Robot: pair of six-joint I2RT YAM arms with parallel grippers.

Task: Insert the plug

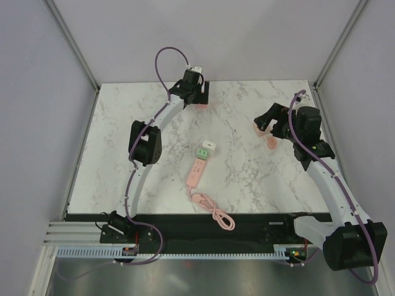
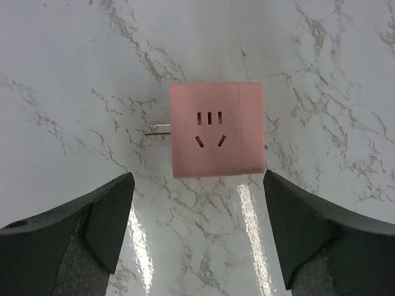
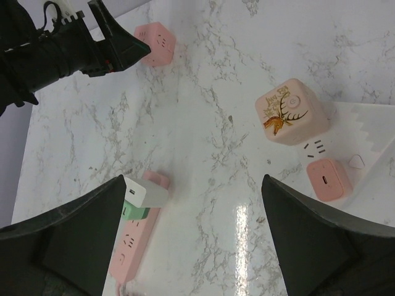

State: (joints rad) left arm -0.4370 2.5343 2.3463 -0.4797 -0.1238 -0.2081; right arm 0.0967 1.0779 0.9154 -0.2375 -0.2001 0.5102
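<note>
A pink cube plug [image 2: 216,129] lies on the marble table with its metal prongs [image 2: 157,129] pointing left. My left gripper [image 2: 197,228] is open and empty just short of it; both show at the far back of the top view, the gripper [image 1: 199,92] beside the cube [image 1: 202,102]. A pink power strip [image 1: 196,171] lies mid-table with a white plug [image 1: 208,145] and a green plug [image 1: 202,153] seated at its far end. My right gripper [image 3: 194,234] is open and empty above the table, the strip [image 3: 131,242] at its left.
A pink cube with a deer print [image 3: 290,111] and a small pink adapter [image 3: 328,179] lie at the right, near my right gripper [image 1: 268,127]. The strip's pink cable [image 1: 213,209] coils toward the near edge. White walls enclose the table.
</note>
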